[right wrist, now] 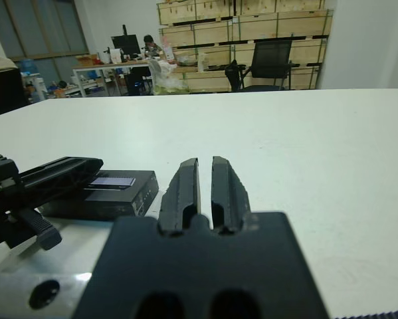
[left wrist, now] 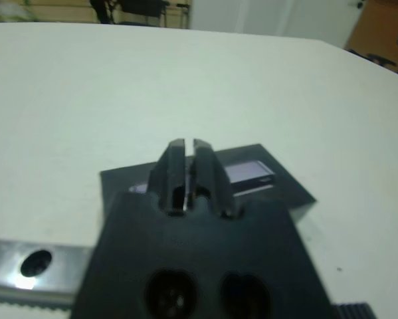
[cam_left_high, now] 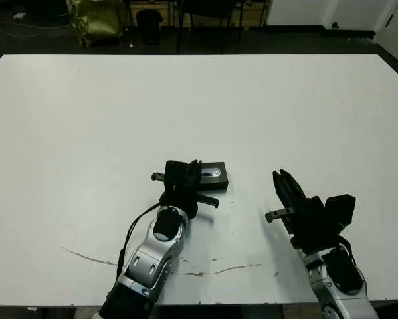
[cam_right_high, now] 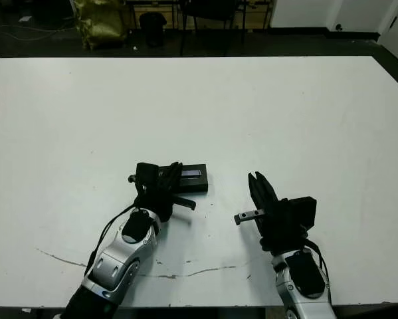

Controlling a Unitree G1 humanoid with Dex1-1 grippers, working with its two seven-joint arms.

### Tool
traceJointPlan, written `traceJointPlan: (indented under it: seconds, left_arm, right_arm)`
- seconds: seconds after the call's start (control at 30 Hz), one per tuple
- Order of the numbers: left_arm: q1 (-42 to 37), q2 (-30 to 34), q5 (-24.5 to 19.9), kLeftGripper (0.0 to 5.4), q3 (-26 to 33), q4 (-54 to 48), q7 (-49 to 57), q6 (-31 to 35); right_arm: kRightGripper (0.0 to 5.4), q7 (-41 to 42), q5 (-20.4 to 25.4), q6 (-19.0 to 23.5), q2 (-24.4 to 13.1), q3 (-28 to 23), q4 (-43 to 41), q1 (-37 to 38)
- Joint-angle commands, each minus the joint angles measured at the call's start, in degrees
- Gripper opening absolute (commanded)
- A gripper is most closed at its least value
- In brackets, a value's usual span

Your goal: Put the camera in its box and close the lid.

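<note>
The lid (cam_left_high: 214,174), flat and black with a silvery stripe (left wrist: 248,174), lies level on the white table just left of centre. It covers whatever is beneath it, so the camera and the box are hidden. My left gripper (cam_left_high: 193,167) is over the lid's left end with its fingers (left wrist: 175,166) shut and nothing between them; I cannot tell whether they touch the lid. My right gripper (cam_left_high: 283,178) hovers to the right of the lid, clear of it, and is shut with nothing held (right wrist: 204,163).
Thin dark scratch marks (cam_left_high: 205,271) run along the table near its front edge. Beyond the far edge are chair legs and a yellow-green bag (cam_left_high: 96,20). In the right wrist view a person (right wrist: 149,44) sits far off among desks and crates.
</note>
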Motion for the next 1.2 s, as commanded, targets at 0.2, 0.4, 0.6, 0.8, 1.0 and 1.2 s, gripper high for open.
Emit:
traceJointPlan:
  seconds: [0.2,0.4,0.6,0.8,1.0,1.2]
  left_arm:
    - [5.6,-5.9,-1.3,0.04,-1.6,2.1,1.9,4.8]
    - [7.9,-5.7,-4.0,0.04,-2.6,-0.3,1.1,6.7]
    - [7.6,-3.8,-4.2,0.04,-2.6,-5.5,1.4,8.8]
    - [7.8,-1.6,-6.0,0.04,1.3,-13.4,-0.3,6.2]
    - [6.2,1.3,-6.9,0.04,8.5,-22.2,-2.7,4.1]
    - [6.0,3.2,-11.4,0.04,17.7,-27.2,-5.9,4.7]
  right_arm:
    - [0.00,0.1,0.5,1.8,-0.5,-0.1,0.2,0.2]
    - [0.00,-0.3,-0.1,2.1,-0.6,0.1,0.0,0.3]
    - [0.00,-0.4,0.1,2.3,-0.5,0.1,0.0,0.3]
    - [0.00,0.2,1.0,1.1,-0.2,-0.1,0.8,0.3]
    - [0.00,0.2,0.7,0.2,-0.2,-0.2,1.3,0.2]
    - [0.00,-0.1,0.2,0.2,-0.2,-0.3,1.3,0.1]
